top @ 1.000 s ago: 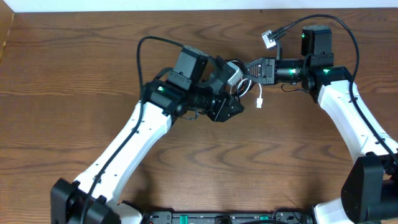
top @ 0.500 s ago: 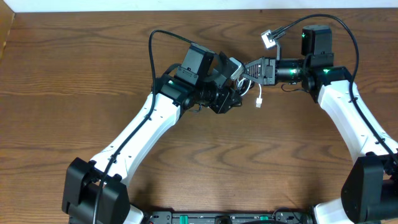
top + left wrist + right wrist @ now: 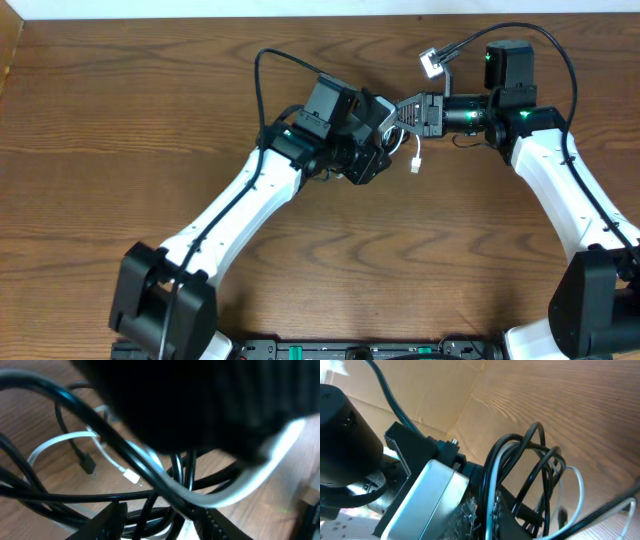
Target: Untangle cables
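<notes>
Left hand (image 3: 385, 125) — nearer the cables (image 3: 400, 130)

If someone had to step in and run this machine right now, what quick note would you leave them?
Right gripper: shut on the cables.
Left gripper: up against the same bundle; it is partly open.
Cables: black cable and white cable looped together between the two grippers, above the table; a white plug dangles below.
Done: bundle lifted.
Left: separate the two cords.

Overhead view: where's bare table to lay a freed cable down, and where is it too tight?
Bare wood lies along the table's left side, beyond the left arm, and between the two arms toward the near edge. It is crowded at top centre, where the left gripper and right gripper meet around the cables.
</notes>
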Controlling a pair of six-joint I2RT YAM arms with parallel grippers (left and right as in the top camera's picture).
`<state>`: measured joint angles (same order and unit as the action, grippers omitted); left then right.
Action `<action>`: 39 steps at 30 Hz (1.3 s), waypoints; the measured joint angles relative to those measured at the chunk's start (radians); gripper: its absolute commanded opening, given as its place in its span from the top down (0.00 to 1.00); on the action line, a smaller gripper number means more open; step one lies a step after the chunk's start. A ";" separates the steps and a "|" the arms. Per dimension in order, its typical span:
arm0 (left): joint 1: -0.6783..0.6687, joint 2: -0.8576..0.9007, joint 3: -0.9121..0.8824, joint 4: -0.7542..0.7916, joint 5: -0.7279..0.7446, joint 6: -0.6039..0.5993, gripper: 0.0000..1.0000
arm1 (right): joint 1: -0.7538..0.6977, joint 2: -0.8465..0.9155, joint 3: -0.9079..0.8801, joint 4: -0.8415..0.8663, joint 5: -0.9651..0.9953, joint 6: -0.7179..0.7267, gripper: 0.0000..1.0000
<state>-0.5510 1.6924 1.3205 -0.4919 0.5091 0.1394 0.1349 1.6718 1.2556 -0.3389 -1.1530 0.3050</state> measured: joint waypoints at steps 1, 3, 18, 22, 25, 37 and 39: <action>0.000 0.007 0.000 0.003 -0.003 -0.003 0.81 | 0.000 0.003 0.000 -0.001 0.004 0.000 0.96; 0.002 0.016 0.000 0.004 -0.013 0.005 0.92 | -0.005 0.011 0.000 -0.001 0.010 -0.001 0.97; 0.023 -0.174 -0.001 0.010 -0.014 -0.055 0.93 | -0.063 0.010 0.002 -0.304 0.370 0.022 0.99; 0.039 -0.253 -0.001 0.023 -0.039 -0.091 0.92 | -0.060 0.010 0.002 -0.400 0.621 0.021 0.97; 0.049 -0.312 -0.001 0.031 -0.050 -0.111 0.92 | -0.059 0.010 0.002 -0.452 0.796 0.021 0.99; 0.071 -0.358 -0.001 -0.087 -0.068 -0.182 0.62 | -0.059 0.010 0.002 -0.391 0.334 -0.378 0.99; 0.071 -0.337 -0.001 -0.096 -0.010 -0.187 0.57 | -0.062 0.010 0.001 -0.332 0.166 -0.431 0.99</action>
<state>-0.4797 1.3552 1.3197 -0.5880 0.4988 -0.0471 0.0727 1.6821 1.2568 -0.6712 -0.9867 -0.1265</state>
